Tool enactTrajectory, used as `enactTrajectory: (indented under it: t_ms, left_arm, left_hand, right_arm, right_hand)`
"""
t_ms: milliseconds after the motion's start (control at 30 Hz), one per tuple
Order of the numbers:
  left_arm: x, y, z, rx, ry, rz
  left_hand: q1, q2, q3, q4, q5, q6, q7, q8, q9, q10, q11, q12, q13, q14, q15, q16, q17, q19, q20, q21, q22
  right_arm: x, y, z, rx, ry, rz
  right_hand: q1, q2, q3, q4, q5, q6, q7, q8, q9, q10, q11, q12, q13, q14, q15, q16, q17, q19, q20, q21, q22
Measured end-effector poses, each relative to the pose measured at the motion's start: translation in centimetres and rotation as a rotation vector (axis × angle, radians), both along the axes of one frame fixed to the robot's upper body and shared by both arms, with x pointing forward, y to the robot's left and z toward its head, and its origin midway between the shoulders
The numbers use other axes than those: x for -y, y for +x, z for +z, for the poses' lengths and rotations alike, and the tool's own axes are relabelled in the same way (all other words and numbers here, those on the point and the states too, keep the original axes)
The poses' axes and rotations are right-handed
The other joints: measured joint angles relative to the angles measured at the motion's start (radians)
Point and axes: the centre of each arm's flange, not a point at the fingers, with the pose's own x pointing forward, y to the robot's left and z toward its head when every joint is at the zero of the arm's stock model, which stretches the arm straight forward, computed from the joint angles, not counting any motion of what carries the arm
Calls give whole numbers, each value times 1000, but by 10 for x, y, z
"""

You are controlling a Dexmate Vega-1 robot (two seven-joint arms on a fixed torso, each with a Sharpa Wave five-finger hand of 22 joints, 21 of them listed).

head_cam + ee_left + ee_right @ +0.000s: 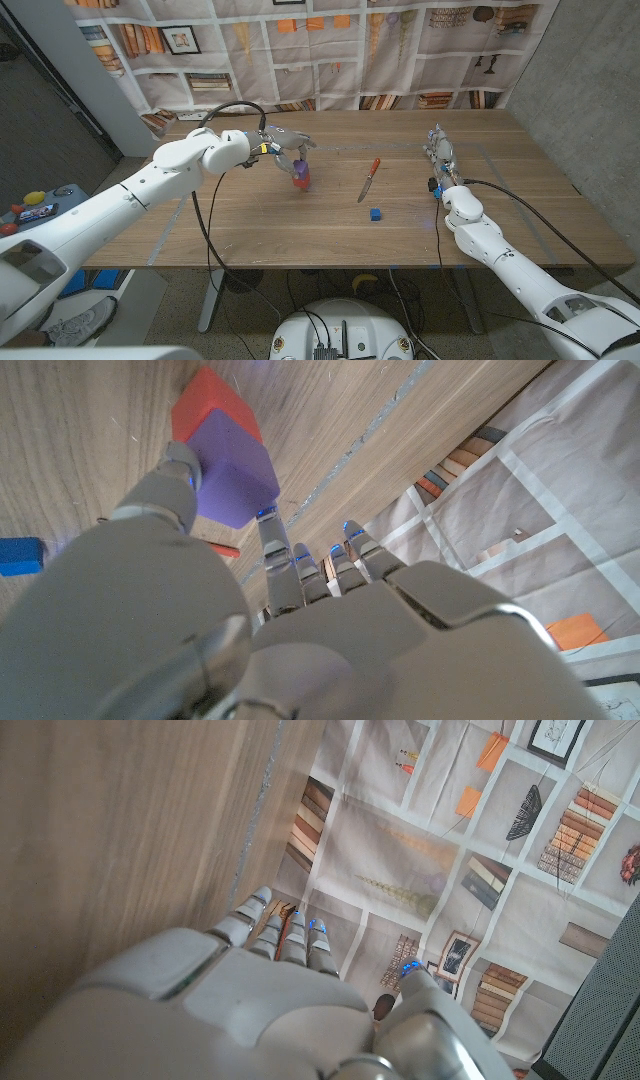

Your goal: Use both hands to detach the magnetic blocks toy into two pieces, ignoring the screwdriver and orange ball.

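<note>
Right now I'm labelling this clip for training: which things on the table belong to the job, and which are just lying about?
Job:
- purple and red magnetic blocks, under the left hand
- blue block, lying apart
- right hand, waiting

Lying about:
- screwdriver

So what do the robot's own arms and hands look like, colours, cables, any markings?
Both arms have smooth, rounded glossy white shells. Black cables loop out along each: one arcs above the left arm, another trails beside the right forearm. The left hand and right hand are metallic grey with jointed segmented fingers. Small blue lights glow on the fingers in both wrist views. No lettering is readable.
</note>
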Motion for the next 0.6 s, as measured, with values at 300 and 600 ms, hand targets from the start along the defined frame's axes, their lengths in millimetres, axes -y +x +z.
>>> enactTrajectory:
  t_ms: [300, 600]
  left_arm:
    - [-3, -8, 6, -6, -100, -8]
    - [-7, -13, 7, -10, -189, -18]
  left_hand:
    - [-5, 5, -5, 2, 0, 11, 11, 0, 0, 16, -5, 0, 0, 5, -5, 0, 0, 11, 0, 0, 0]
    - [-8, 8, -10, 4, 4, 19, 20, 0, 0, 36, -11, 0, 0, 24, -5, 0, 0, 19, 3, 0, 5]
  right_arm:
    - [1, -3, 3, 4, -16, -1]
    - [2, -6, 7, 7, -36, -4]
  right_hand:
    - [0, 0, 0, 0, 0, 0, 0, 0, 0, 0, 0, 0, 0, 0, 0, 0, 0, 0, 0, 0, 0]
    - [0, 0, 0, 0, 0, 6, -6, 0, 0, 0, 0, 0, 0, 0, 0, 0, 0, 0, 0, 0, 0]
